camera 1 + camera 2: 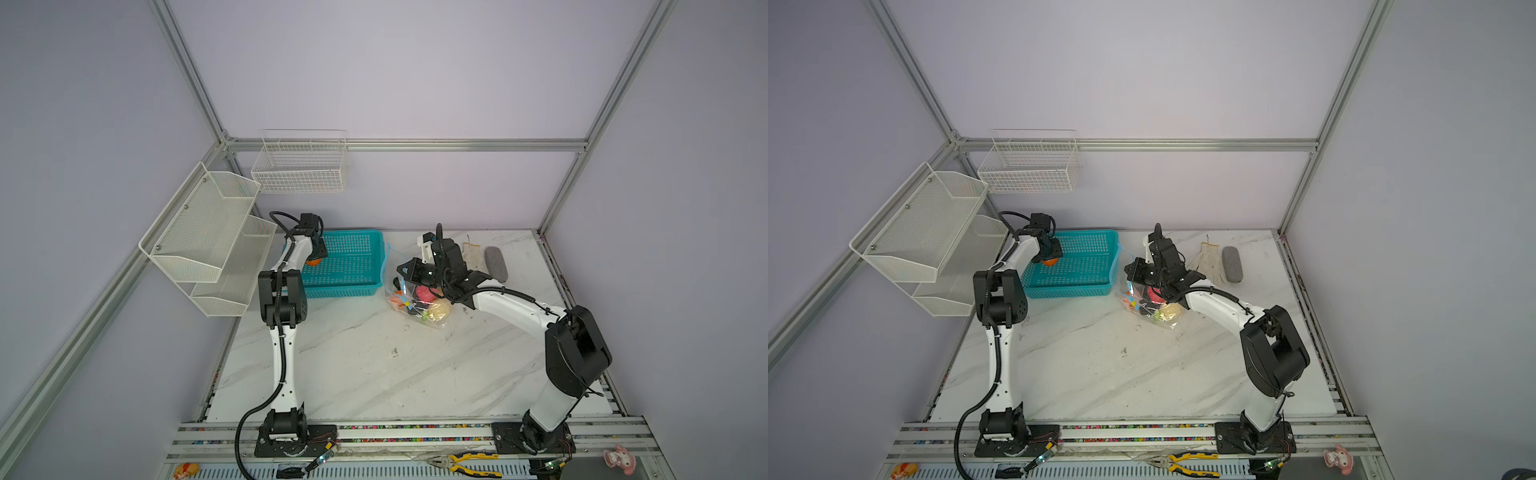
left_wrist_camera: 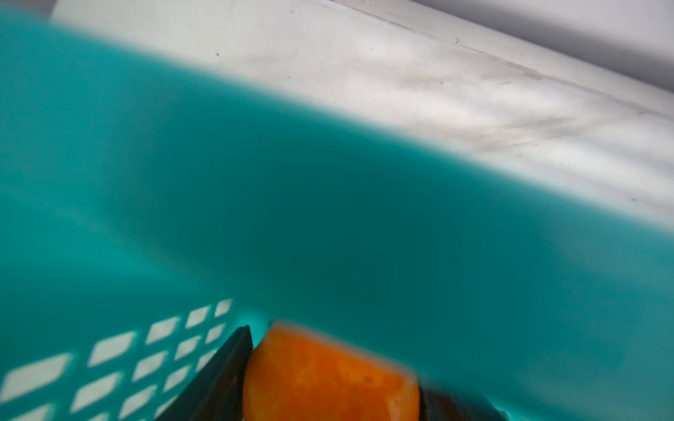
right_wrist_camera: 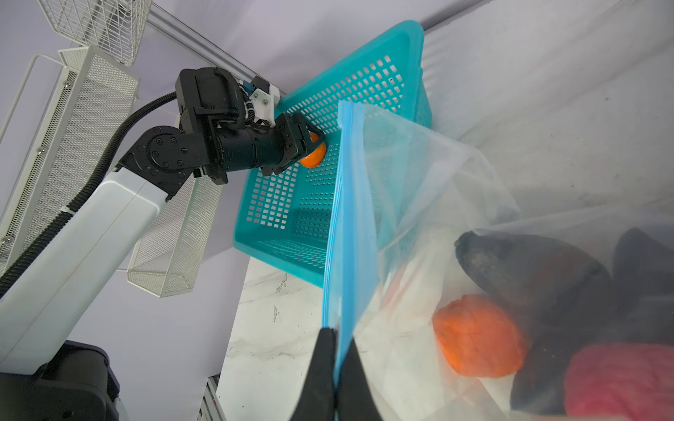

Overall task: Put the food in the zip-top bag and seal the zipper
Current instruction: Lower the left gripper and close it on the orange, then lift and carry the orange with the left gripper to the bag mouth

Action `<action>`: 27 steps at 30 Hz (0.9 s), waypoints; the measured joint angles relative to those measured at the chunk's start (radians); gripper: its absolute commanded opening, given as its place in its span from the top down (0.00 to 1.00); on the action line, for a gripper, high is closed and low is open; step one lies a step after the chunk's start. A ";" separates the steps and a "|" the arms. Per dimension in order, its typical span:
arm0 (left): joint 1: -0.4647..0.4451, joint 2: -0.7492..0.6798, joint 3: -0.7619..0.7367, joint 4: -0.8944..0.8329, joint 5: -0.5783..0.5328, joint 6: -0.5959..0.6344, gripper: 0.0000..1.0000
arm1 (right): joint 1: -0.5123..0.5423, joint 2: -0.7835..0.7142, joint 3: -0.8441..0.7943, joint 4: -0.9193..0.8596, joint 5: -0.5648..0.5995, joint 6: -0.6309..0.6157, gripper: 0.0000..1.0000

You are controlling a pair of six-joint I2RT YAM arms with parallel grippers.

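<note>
An orange ball point(image 2: 328, 375) sits between the fingers of my left gripper point(image 2: 332, 364), which is shut on it inside the teal basket point(image 2: 328, 218) near its left wall; both top views show this orange ball point(image 1: 312, 262) point(image 1: 1049, 262). To the right of the basket point(image 1: 353, 286) lies the clear zip-top bag point(image 1: 419, 305). Inside it are an orange ball point(image 3: 477, 335), a pink ball point(image 3: 620, 382), a dark eggplant point(image 3: 529, 266) and a cream ball point(image 1: 440, 309). My right gripper point(image 3: 334, 331) is shut on the light-blue zipper point(image 3: 339, 218) and holds the bag's mouth up, facing the basket.
White mesh shelves point(image 1: 208, 232) hang on the left wall close to my left arm. A wire basket point(image 1: 299, 166) hangs on the back wall. A glove point(image 1: 471, 253) and a grey oblong block point(image 1: 496, 264) lie at the back right. Pliers point(image 1: 465, 463) rest on the front rail.
</note>
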 measured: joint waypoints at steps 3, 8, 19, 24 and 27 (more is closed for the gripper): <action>-0.001 -0.036 -0.027 0.000 0.031 -0.013 0.40 | 0.000 0.000 0.000 0.001 0.000 0.000 1.00; -0.013 -0.143 -0.114 0.001 0.048 -0.027 0.41 | 0.000 0.000 0.000 0.002 0.000 0.000 1.00; -0.095 -0.368 -0.349 0.018 0.097 -0.074 0.43 | 0.000 -0.010 -0.025 0.016 0.000 0.000 1.00; -0.140 -0.452 -0.438 0.032 0.139 -0.104 0.43 | 0.000 -0.017 -0.027 0.020 0.001 0.000 1.00; -0.156 -0.517 -0.503 0.043 0.177 -0.132 0.43 | 0.000 -0.024 -0.027 0.019 0.004 0.000 1.00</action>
